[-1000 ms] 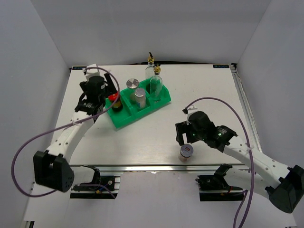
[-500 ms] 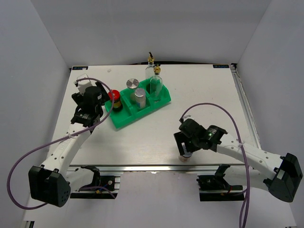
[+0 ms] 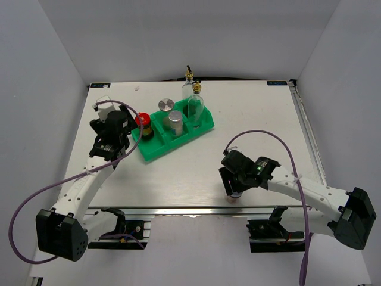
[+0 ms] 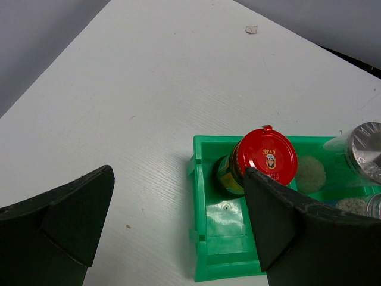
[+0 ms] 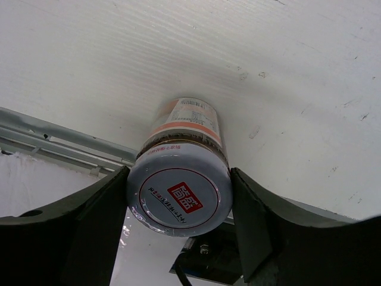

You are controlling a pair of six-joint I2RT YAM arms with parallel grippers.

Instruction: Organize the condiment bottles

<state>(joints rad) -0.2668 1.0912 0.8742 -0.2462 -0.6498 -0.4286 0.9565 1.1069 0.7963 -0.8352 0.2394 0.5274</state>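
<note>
A silver-lidded shaker jar (image 5: pixel 178 190) with an orange-striped label stands at the table's front edge. My right gripper (image 5: pixel 178 199) has come down over it, and both fingers (image 5: pixel 95 220) press against its lid; the top view hides the jar under my right gripper (image 3: pixel 233 186). The red-lidded jar (image 4: pixel 266 156) sits in the left compartment of the green tray (image 4: pixel 223 238). My left gripper (image 4: pixel 177 179) hangs open above the tray's left end, holding nothing. Two silver-lidded jars (image 3: pixel 174 117) fill the middle compartment. Two glass cruets stand in the right compartment.
The metal rail (image 5: pixel 59 140) along the table's front edge runs just beside the gripped jar. The green tray (image 3: pixel 156 152) lies at an angle at the back centre. White walls close off the left, right and back of the table.
My right gripper has dropped over the jar at the front edge and its jaws have closed onto the lid. My left gripper has drawn back to the left of the tray, still open.
</note>
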